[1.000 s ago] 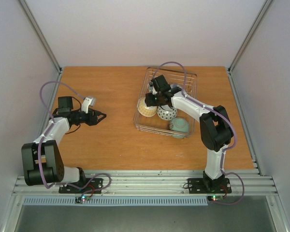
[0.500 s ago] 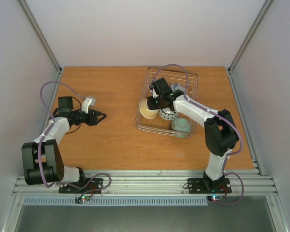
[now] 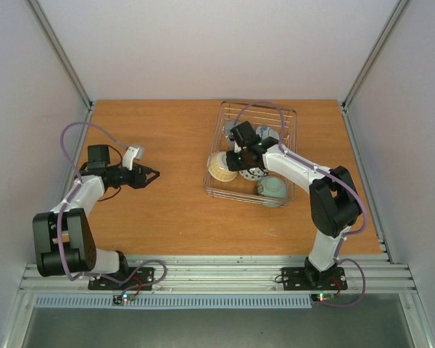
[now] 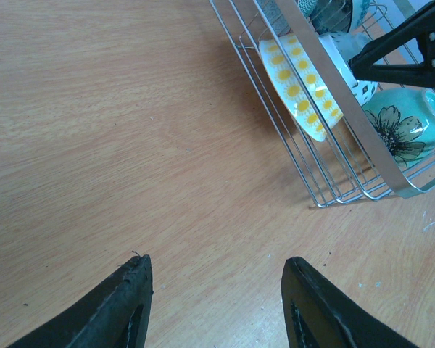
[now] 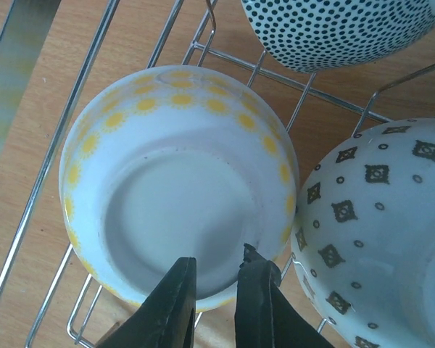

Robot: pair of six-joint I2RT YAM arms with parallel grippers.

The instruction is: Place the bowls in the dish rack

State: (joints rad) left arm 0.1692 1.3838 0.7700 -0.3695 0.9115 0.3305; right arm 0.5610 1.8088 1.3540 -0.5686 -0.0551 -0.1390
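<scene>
Inside rack [image 3: 217, 123], left side: yellow-flowered bowl [image 5: 181, 188] leaning; could tip flat.
Right gripper [image 5: 217, 264]: nearly pressed together; hold unclear; may knock diamond-patterned bowl [image 5: 377, 239].
Left gripper [image 4: 216, 264]: spread above desk [image 4: 94, 145].

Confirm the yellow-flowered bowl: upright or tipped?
Tipped. The yellow-flowered bowl stands on edge inside the dish rack, not sitting on its base.

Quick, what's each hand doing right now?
Left hand: open, holding nothing.
Right hand: nearly closed, over the yellow-flowered bowl.
</scene>
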